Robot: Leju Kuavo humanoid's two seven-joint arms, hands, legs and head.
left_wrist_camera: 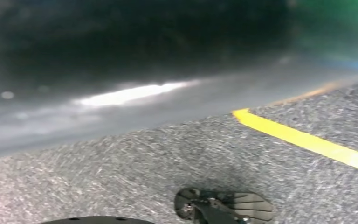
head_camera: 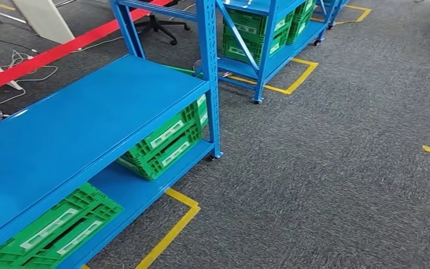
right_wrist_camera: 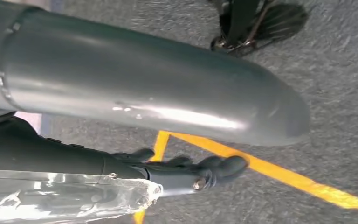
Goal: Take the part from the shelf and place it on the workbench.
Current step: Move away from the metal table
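Right hand, right wrist view: thick grey thumb lay across the frame, with the dark fingers stretched out alongside it. Something wrapped in crinkled clear plastic lay right against those fingers on the side away from the thumb, touching them. I couldn't tell if the hand was grasping it or just lying against it, or if it was a piece of the hand itself. The hand hung over the grey carpet, above a corner of yellow floor tape.

Left hand, left wrist view: just a blurred grey and dark mass close to the lens, so I couldn't tell if it was clenched or released. It was over carpet too, beside a yellow tape line.

Head view: the near blue shelf stood at the left with the edge of something white on its flat top. Two stacks of green crates sat on its lower shelf, and a yellow tape outline ran along its foot.

Farther back, past the near shelf's upright, stood a second blue shelf holding more green crates, inside its own yellow outline. Far left, a red barrier band ran diagonally, with an office chair base behind it.
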